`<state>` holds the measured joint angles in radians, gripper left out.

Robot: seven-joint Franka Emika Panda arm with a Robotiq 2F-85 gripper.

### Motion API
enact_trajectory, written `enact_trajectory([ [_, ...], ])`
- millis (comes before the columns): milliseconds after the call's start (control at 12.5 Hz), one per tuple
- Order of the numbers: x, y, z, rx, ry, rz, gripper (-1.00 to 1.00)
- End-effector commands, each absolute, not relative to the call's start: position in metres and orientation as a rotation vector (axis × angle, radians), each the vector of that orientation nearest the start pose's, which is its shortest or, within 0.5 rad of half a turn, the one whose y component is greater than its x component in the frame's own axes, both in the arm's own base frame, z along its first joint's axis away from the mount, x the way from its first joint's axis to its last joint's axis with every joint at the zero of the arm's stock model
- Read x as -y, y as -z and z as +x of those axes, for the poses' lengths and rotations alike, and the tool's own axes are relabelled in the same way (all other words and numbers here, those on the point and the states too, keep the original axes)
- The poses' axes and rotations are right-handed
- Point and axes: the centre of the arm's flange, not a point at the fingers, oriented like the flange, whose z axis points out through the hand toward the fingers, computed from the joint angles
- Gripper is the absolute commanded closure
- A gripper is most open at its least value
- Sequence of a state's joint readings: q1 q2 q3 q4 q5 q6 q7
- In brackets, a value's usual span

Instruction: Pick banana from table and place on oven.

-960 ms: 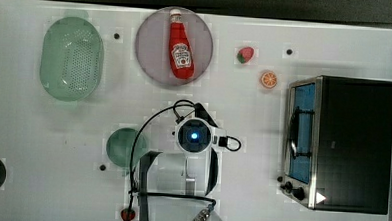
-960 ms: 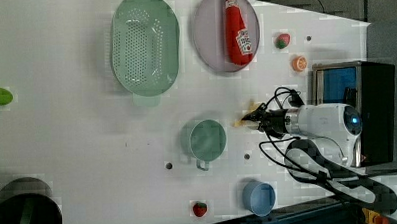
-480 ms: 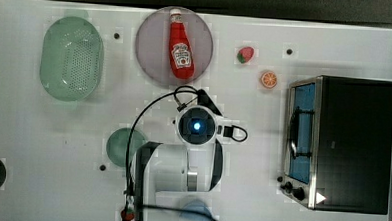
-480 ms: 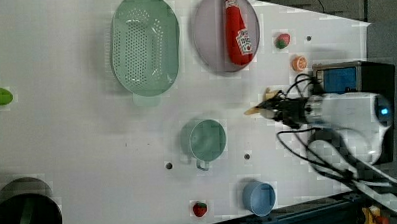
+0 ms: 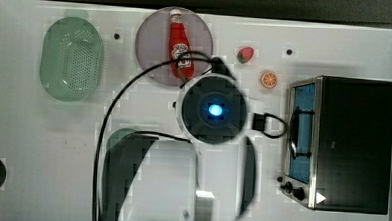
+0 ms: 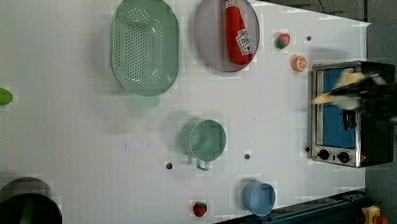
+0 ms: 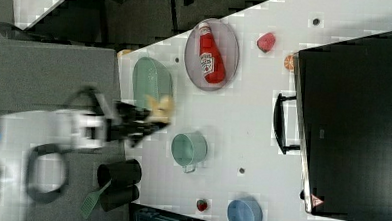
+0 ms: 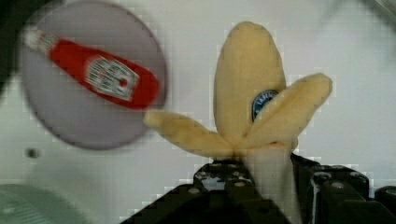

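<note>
The pale-yellow banana (image 8: 250,88), peel flaps splayed, is held by its peeled flesh in my gripper (image 8: 268,172), which is shut on it, well above the white table (image 5: 33,133). In the left view the banana (image 6: 336,89) and gripper (image 6: 353,94) appear blurred over the black oven (image 6: 347,137) and its blue glass door. The right view puts the banana (image 7: 159,109) and gripper (image 7: 143,124) high over the table's far side from the oven (image 7: 353,127). My wrist (image 5: 214,110) in the top view hides the banana, left of the oven (image 5: 352,147).
A ketchup bottle (image 5: 179,44) lies on a grey plate (image 5: 151,48). A green colander (image 5: 71,57), green cup (image 6: 205,139), blue cup (image 6: 258,197), orange slice (image 5: 269,79), strawberries (image 5: 245,54) and a black pot (image 6: 25,213) stand around.
The arm has risen almost straight up with the banana. In the left view the banana has gone from beside the green cup to in front of the oven door.
</note>
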<state>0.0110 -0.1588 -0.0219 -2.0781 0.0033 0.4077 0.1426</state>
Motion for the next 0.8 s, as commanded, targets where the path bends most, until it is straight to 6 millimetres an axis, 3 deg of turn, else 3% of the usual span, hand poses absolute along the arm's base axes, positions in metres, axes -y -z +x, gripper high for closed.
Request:
enact_trajectory([
  [80,0.091,-0.539,0.5,-1.645,0.02,-2.654,0.45],
  [240,0.15,-0.539,0.492,-1.64,0.043,-2.703,0.46],
  [480,0.234,-0.521,0.485,-1.458,0.091,-2.882,0.45],
  [800,0.326,-0.474,0.479,-1.315,0.106,-3.024,0.45],
])
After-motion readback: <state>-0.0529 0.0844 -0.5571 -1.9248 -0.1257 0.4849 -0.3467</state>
